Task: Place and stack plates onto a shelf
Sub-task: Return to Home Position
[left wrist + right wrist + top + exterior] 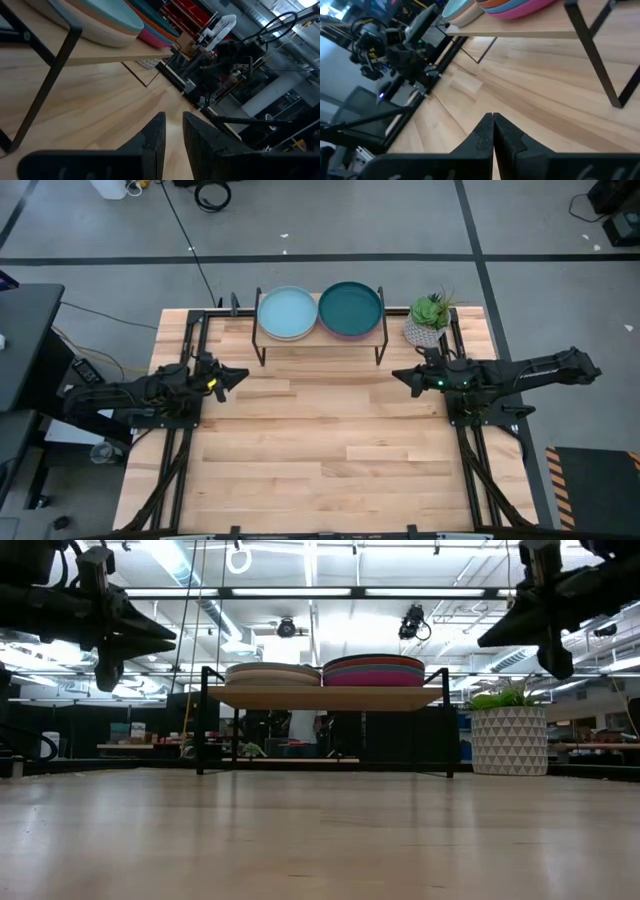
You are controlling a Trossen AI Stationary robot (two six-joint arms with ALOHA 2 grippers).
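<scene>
The shelf [325, 697] stands at the table's far middle on thin black legs. Two stacks of plates rest on its wooden top. The left stack [288, 312] has a pale blue plate on top, and the right stack [350, 308] has a dark teal one. My left gripper [240, 374] hovers in front of the shelf's left end, pointing level, open by a narrow gap [174, 116] with nothing in it. My right gripper [398, 376] hovers in front of the shelf's right end, shut [493, 116] and empty. Both are well above the tabletop in the low view.
A potted green plant [428, 322] in a white patterned pot stands right of the shelf, close behind my right arm. Bare slatted tabletop [320, 440] stretches from the shelf to the near edge. Black frame rails [180, 440] run along both sides of the table.
</scene>
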